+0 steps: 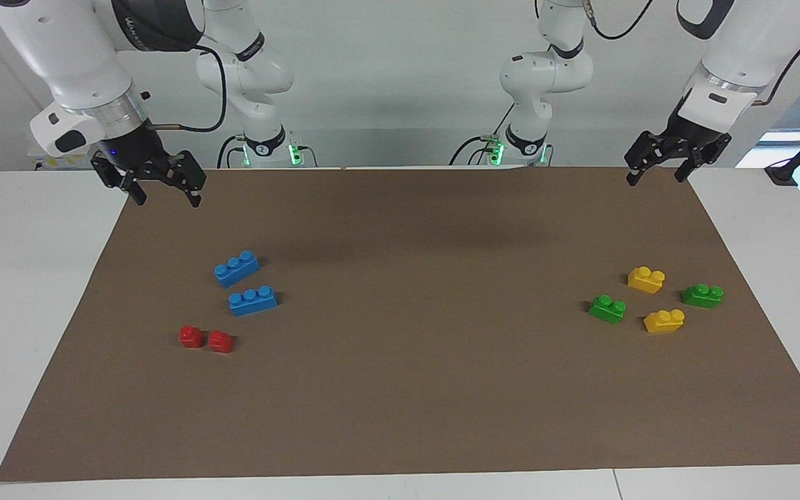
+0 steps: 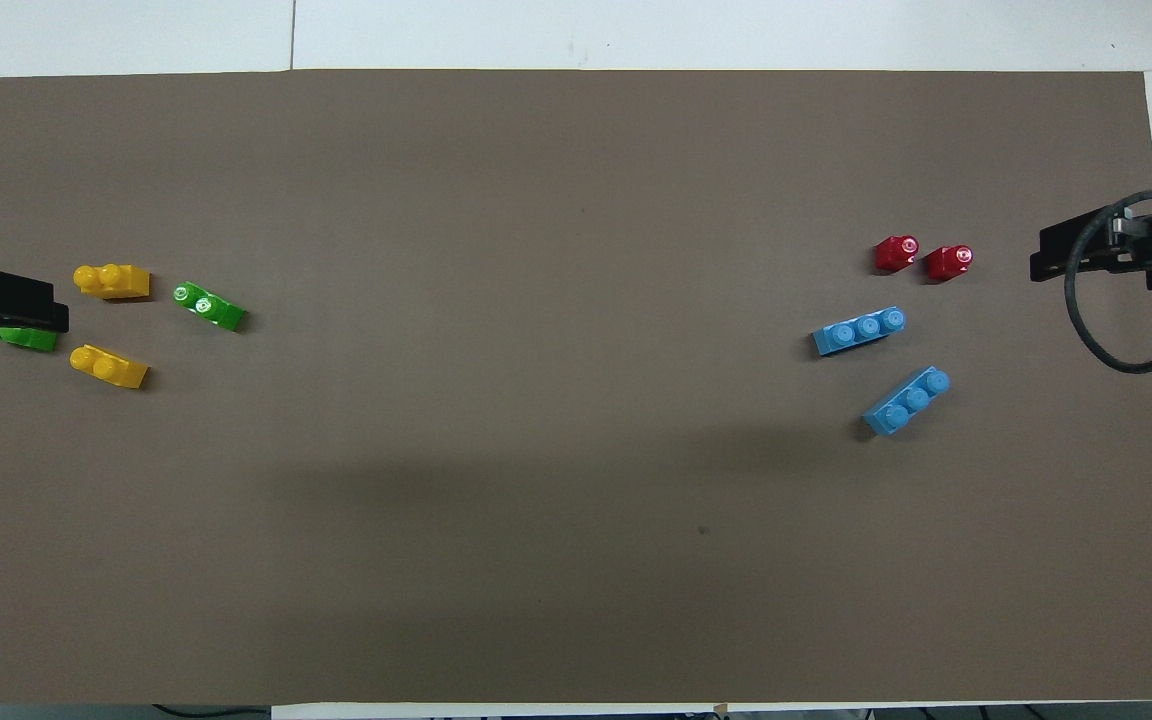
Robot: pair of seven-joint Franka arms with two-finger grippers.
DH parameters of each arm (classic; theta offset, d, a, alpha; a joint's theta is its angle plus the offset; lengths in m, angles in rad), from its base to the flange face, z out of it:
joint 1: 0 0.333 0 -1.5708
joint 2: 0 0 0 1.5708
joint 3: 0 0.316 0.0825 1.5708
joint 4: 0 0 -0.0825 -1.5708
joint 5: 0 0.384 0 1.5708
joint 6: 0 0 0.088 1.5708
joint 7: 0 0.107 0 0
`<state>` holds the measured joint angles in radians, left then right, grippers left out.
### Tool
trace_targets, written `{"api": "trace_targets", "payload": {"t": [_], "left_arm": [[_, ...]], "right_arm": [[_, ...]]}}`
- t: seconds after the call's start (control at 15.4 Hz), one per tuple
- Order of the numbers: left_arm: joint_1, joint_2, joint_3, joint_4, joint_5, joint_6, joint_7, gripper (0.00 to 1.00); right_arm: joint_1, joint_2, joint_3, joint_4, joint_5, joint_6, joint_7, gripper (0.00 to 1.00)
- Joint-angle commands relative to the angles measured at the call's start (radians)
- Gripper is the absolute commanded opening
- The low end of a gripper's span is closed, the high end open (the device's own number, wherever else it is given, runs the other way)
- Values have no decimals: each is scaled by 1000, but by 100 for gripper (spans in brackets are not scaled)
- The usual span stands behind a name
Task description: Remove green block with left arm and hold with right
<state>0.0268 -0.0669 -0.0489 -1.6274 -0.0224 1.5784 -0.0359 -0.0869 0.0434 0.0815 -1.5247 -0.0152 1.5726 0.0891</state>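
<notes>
Look, your left end effector (image 1: pixel 655 179) hangs open over the mat's left end, closest to the green block (image 1: pixel 607 308), which lies long side across the table, well apart from the open right end effector (image 1: pixel 167 201).

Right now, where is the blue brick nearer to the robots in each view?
Facing view: blue brick, toward the right arm's end, the higher of the two blue ones.
Overhead view: blue brick, the lower of the two.
Shared landmark: the red blocks, farther from the robots than both.
</notes>
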Motion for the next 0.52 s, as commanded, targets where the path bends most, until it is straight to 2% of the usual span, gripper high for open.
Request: {"api": "trace_targets", "payload": {"t": [0.0, 0.46], "left_arm": [[-10, 7, 6, 9, 6, -12, 13, 100], [-5, -2, 4, 4, 4, -12, 14, 100]], "right_arm": [[1, -16, 6, -5, -51, -17, 9, 100], [-1, -16, 6, -6, -40, -13, 11, 100]]}}
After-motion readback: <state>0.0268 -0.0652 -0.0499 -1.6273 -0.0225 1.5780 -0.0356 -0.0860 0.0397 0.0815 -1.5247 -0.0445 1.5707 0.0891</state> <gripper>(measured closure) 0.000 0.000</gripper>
